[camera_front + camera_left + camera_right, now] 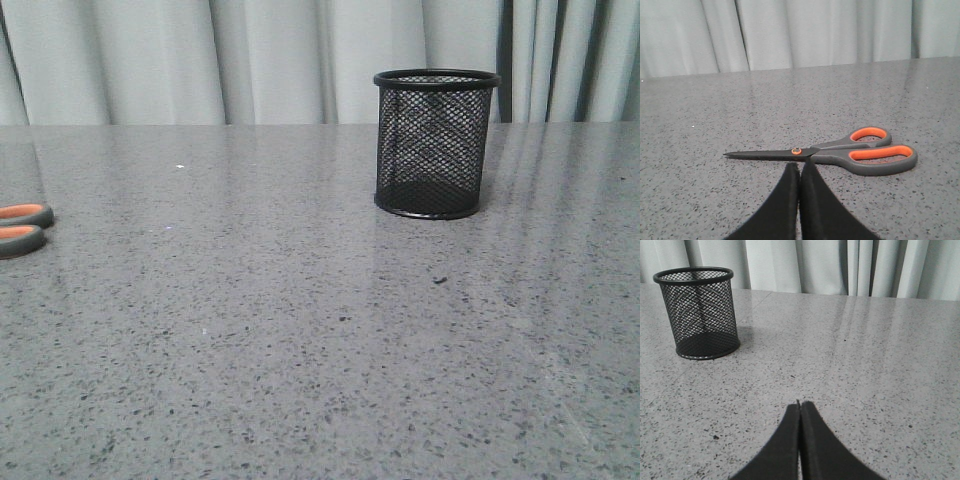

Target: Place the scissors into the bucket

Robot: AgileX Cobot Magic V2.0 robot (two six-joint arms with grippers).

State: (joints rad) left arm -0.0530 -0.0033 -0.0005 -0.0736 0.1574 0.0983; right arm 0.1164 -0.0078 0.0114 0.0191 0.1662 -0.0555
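The scissors [840, 152] lie flat and closed on the grey speckled table, with dark blades and grey handle loops lined in orange. In the front view only their handle loops [22, 228] show, at the far left edge. My left gripper [799, 165] is shut and empty, its tips just short of the scissors' pivot. The bucket [435, 142], a black wire-mesh cup, stands upright and looks empty at the back right; it also shows in the right wrist view [697, 312]. My right gripper [800, 404] is shut and empty, over bare table well apart from the bucket.
Pale grey curtains [250, 55] hang behind the table's far edge. Neither arm shows in the front view.
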